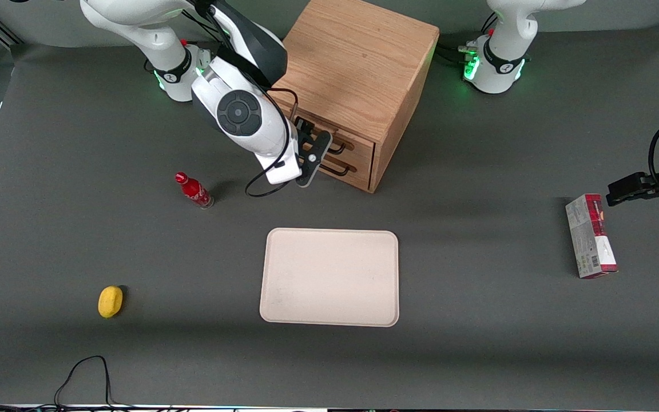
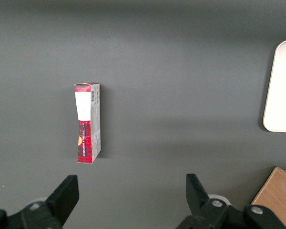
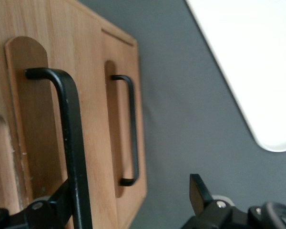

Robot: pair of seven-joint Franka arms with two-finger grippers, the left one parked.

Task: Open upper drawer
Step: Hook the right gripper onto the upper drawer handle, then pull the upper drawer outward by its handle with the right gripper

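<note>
Gripper (image 1: 313, 150) at upper drawer (image 1: 345, 139) front (tray (image 1: 329, 277) nearer camera) — jaws apart.

Your front view looks steeply down from high above the desk (image 1: 478, 355), taking in the cabinet (image 1: 358, 74), the tray (image 1: 329, 277) and the carton (image 1: 591, 236) at once. Your right wrist view sits very close to the upper drawer (image 3: 24, 124), facing its front past the gripper (image 3: 128, 200), and shares the tray's edge with the front view. Your left wrist view faces straight down at the carton, tray edge and cabinet corner.
</note>
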